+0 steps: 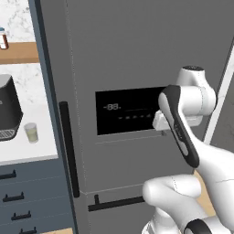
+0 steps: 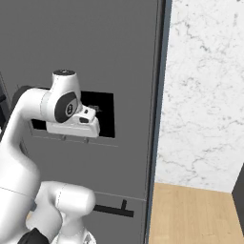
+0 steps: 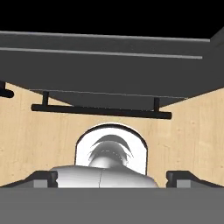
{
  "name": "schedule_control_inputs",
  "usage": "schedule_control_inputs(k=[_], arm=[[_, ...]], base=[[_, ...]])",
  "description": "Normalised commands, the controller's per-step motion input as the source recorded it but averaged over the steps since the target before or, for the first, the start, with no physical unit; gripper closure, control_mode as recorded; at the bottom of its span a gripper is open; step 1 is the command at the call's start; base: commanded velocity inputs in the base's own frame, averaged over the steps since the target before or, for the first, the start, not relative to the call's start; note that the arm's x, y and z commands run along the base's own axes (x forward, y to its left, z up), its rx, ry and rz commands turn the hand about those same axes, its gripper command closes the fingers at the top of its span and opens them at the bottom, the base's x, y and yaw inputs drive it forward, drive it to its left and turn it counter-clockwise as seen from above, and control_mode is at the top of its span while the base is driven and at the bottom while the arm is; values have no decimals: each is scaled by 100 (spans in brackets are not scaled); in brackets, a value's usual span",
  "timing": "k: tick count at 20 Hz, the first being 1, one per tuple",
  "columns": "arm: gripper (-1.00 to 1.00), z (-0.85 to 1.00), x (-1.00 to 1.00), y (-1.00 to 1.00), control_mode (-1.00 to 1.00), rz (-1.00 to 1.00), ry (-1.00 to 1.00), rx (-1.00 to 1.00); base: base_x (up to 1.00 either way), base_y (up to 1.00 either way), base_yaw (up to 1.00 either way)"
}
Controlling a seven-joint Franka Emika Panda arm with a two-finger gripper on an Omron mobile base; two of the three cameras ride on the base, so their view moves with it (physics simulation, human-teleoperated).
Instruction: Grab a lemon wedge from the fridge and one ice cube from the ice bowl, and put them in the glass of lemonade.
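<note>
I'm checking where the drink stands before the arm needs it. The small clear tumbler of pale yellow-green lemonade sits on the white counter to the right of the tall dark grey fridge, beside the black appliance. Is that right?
Not quite. The small clear tumbler of pale yellow-green lemonade sits to the left of the tall dark grey fridge, not the right. It does stand on the white counter beside the black appliance, as the left base view shows.

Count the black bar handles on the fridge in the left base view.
2: one vertical handle along the fridge's left edge, one horizontal handle low on the front, partly behind the arm. More may be hidden.
</note>
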Motion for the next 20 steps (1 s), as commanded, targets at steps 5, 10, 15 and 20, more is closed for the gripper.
schedule_control_inputs(k=[5, 10, 15, 20], arm=[[-100, -21, -14, 10, -100, 0, 8, 0], [-100, -6, -4, 2, 100, 0, 1, 0], [-100, 0, 0, 0, 100, 0, 0, 0], [-100, 0, 0, 0, 100, 0, 0, 0]], base=[[0, 0, 0], [-21, 5, 0], [-19, 46, 1], [-14, 87, 1]])
